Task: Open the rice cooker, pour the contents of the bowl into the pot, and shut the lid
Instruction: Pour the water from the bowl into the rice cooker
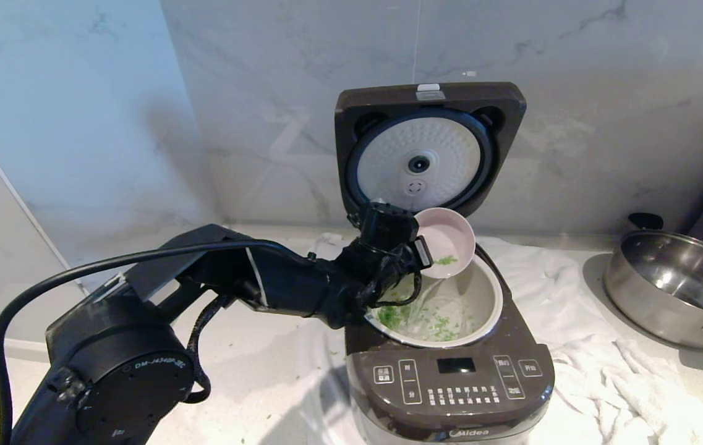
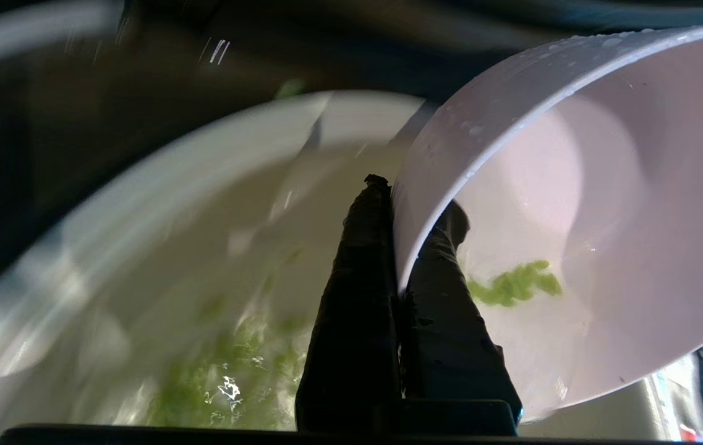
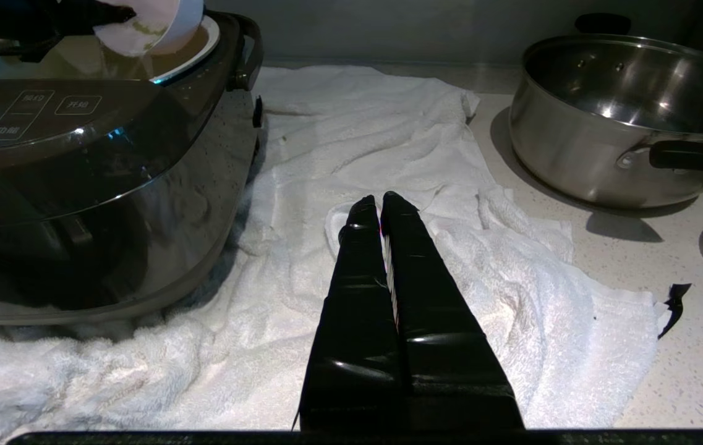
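Note:
The rice cooker (image 1: 450, 383) stands open, its lid (image 1: 428, 148) upright with the white dimpled plate facing me. My left gripper (image 1: 422, 253) is shut on the rim of the pale pink bowl (image 1: 450, 238), holding it tipped over the back of the cream pot (image 1: 493, 309). Green contents (image 1: 394, 316) lie scattered in the pot, and a small clump (image 1: 446, 260) still clings inside the bowl. In the left wrist view the fingers (image 2: 351, 309) pinch the bowl (image 2: 605, 185) wall, one inside and one outside. My right gripper (image 3: 379, 201) is shut and empty, parked over the towel.
A white towel (image 3: 388, 123) lies under and to the right of the cooker. A shiny steel pan (image 1: 673, 284) with black handles sits at the far right against the marble wall. A few green bits lie on the counter left of the cooker.

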Available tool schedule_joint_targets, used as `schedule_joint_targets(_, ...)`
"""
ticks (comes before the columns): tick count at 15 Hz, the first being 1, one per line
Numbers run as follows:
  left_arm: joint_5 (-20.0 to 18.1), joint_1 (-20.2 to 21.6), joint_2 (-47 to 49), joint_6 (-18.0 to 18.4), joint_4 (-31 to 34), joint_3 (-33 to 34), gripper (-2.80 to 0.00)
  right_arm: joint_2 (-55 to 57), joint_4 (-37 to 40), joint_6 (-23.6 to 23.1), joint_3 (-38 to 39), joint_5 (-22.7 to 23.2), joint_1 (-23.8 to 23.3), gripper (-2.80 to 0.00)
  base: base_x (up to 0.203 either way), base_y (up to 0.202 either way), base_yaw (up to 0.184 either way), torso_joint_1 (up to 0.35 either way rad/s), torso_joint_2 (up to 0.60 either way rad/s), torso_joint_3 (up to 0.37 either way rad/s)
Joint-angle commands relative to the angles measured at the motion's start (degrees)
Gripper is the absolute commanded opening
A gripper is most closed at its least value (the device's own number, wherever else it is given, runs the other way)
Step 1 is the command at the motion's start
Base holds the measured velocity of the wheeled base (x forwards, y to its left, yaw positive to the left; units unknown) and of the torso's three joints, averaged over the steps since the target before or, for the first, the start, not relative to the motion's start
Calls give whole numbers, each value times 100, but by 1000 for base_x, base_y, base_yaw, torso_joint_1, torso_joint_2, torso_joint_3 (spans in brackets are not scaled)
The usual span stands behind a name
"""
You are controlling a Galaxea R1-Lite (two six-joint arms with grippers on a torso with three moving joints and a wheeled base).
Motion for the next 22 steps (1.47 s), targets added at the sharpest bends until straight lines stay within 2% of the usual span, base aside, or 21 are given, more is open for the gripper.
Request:
schedule_joint_targets(1,251,16,15,531,-1460,440,-280,0,0,-2,1,2,2,-280,0,0,0,0,0,0)
schedule_joint_targets(3,363,134,-91,1205,-2572,891,-280,0,0,-2,1,2,2,-280,0,0,0,0,0,0)
schedule_joint_targets(5,559,189,-128,2279,-3944,1510,-280,0,0,-2,1,2,2,-280,0,0,0,0,0,0)
schedule_joint_targets(7,952,205,10,3462,-5520,2026,-280,0,0,-2,1,2,2,-280,0,0,0,0,0,0)
schedule_joint_targets(8,1064,203,123,3932,-5860,2293,-280,0,0,-2,1,2,2,-280,0,0,0,0,0,0)
schedule_joint_targets(9,1293,166,149,4152,-5892,2494,-280,0,0,-2,1,2,2,-280,0,0,0,0,0,0)
schedule_joint_targets(10,1558,118,142,4203,-5897,2513,-280,0,0,-2,1,2,2,-280,0,0,0,0,0,0)
schedule_joint_targets(11,1577,113,123,4194,-5898,2502,-280,0,0,-2,1,2,2,-280,0,0,0,0,0,0)
schedule_joint_targets(17,1590,78,117,4233,-5898,2143,-280,0,0,-2,1,2,2,-280,0,0,0,0,0,0)
schedule_joint_targets(22,1541,335,-333,4160,-5767,2474,-280,0,0,-2,1,2,2,-280,0,0,0,0,0,0)
